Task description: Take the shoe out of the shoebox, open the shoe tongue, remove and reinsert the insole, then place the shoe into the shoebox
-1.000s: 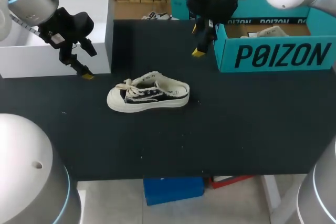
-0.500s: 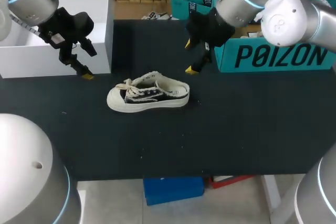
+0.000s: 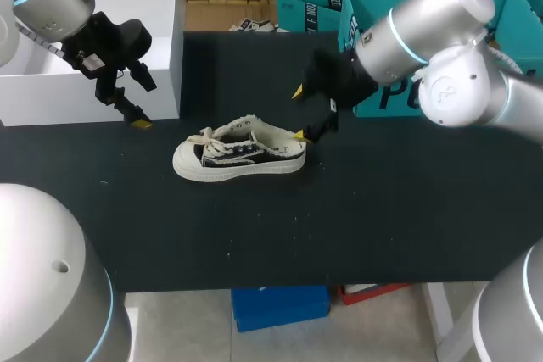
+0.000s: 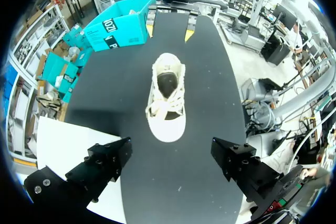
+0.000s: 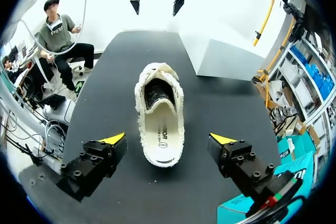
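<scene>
Head view, shoe (image 3: 240,152): on its sole mid-tabletop (image 3: 382,209), out of the teal shoebox (image 3: 371,104), laces (image 3: 206,138) tied, toe toward the left arm.
Head view, risk: nothing braces the shoe; I judge that a one-sided touch at the heel would slide or spin it.
Head view, right hand (image 3: 298,114): spread wide at the heel, empty; its nearer tip sits just beside the heel rim, contact unclear.
Head view, left hand (image 3: 140,101): spread, empty, well apart from the shoe, by the white box (image 3: 93,14).
Left wrist view, risk: the tied laces close the shoe's front, so pulling the insole before loosening them would likely jam it.
Left wrist view, left hand: fingers far apart, nothing between them; the toe lies ahead, the right hand beyond the heel.
Right wrist view, risk: closing too deep could pinch the insole (image 5: 160,141) together with the heel wall.
Right wrist view, right hand: yellow tips wide on either side of the heel, clear of it, holding nothing.
</scene>
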Controlling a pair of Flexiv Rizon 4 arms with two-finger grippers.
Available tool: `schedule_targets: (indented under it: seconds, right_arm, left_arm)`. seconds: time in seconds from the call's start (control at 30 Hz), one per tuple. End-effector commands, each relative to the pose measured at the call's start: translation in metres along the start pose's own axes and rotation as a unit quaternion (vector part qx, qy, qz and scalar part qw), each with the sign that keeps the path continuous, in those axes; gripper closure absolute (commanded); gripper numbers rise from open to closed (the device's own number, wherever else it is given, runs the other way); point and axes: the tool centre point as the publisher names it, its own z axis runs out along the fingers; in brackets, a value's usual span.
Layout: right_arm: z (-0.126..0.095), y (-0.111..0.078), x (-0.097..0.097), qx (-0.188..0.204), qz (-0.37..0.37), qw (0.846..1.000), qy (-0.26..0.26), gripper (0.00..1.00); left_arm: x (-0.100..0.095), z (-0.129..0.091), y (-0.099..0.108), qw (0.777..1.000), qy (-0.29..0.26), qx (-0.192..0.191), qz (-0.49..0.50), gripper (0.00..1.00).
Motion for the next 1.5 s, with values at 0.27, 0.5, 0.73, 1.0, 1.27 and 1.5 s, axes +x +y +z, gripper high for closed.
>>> schedule_targets:
  seconds: [0.27,0.5,0.73,1.0,1.27,1.5]
  right_arm:
    - [0.026,-0.011,0.01,-0.069,0.009,0.998,0.001,0.0]
    - [0.041,-0.019,0.016,-0.082,0.013,0.997,-0.001,0.0]
    - [0.053,-0.027,0.019,-0.094,0.012,0.995,-0.006,0.0]
    - [0.065,-0.033,0.018,-0.107,0.011,0.994,-0.007,0.0]
    - [0.073,-0.036,0.014,-0.113,0.012,0.993,0.0,0.0]
    - [0.082,-0.04,0.014,-0.119,0.016,0.993,0.006,0.0]
  left_arm:
    - [0.001,0.001,0.001,1.0,-0.002,0.001,0.001,0.0]
    - [0.001,0.001,0.001,1.0,-0.002,0.001,0.001,0.0]
    - [0.001,0.001,0.001,1.0,-0.002,0.001,0.001,0.0]
    - [0.001,0.001,0.001,1.0,-0.002,0.001,0.001,0.0]
    - [0.001,0.001,0.001,1.0,-0.002,0.001,0.001,0.0]
    - [0.001,0.001,0.001,1.0,-0.002,0.001,0.001,0.0]
